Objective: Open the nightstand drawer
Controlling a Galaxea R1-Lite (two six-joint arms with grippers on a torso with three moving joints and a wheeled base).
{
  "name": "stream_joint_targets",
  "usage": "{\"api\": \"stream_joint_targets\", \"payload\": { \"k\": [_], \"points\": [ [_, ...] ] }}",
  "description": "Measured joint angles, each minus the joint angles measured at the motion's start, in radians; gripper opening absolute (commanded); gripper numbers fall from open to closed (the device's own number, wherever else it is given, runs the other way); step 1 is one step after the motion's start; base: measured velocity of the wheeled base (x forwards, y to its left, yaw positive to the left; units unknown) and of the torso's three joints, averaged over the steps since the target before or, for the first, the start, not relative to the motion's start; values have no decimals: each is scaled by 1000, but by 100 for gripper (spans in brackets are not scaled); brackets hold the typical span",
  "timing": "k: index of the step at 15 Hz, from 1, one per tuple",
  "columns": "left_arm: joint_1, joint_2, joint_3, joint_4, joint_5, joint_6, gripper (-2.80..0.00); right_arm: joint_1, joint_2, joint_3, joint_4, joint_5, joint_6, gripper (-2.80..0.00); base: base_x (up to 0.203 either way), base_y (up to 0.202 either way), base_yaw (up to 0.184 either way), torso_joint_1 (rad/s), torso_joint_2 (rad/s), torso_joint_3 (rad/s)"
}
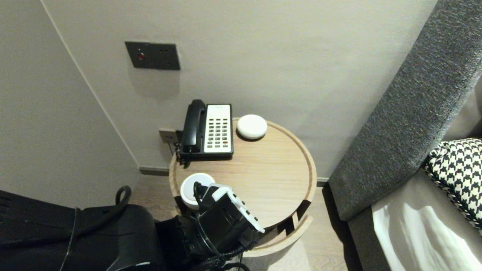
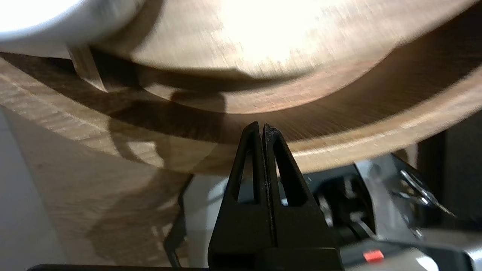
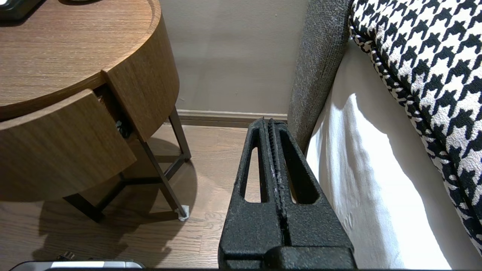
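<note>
Black left arm (image 1: 220, 226) with a white slotted plate (image 1: 241, 207), looped black cable (image 1: 121, 197) over a glossy black base (image 1: 94, 241), left gripper (image 2: 262, 126) and right gripper (image 3: 269, 121) each a matte black wedge with long triangular cut-outs, small red tab (image 2: 373, 256) on grey housing (image 2: 380, 195)

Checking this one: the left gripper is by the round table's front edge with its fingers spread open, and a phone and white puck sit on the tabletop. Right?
Not quite: on the left gripper the fingers are shut, as the left wrist view shows. It is by the round table's front edge, and the phone and white puck sit on the tabletop.
</note>
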Motion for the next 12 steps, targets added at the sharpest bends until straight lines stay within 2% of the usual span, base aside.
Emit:
{"api": "stream_joint_targets", "payload": {
  "k": [4, 8, 12],
  "points": [
    [-43, -44, 49, 3, -20, -39, -280, 0, 0, 0, 0, 0, 0, -280, 0, 0, 0, 0, 0, 0],
    [-55, -96, 127, 9, -36, -44, -280, 0, 0, 0, 0, 0, 0, -280, 0, 0, 0, 0, 0, 0],
    [-58, -143, 150, 77, -57, -45, -280, 0, 0, 0, 0, 0, 1, -280, 0, 0, 0, 0, 0, 0]
  ]
}}
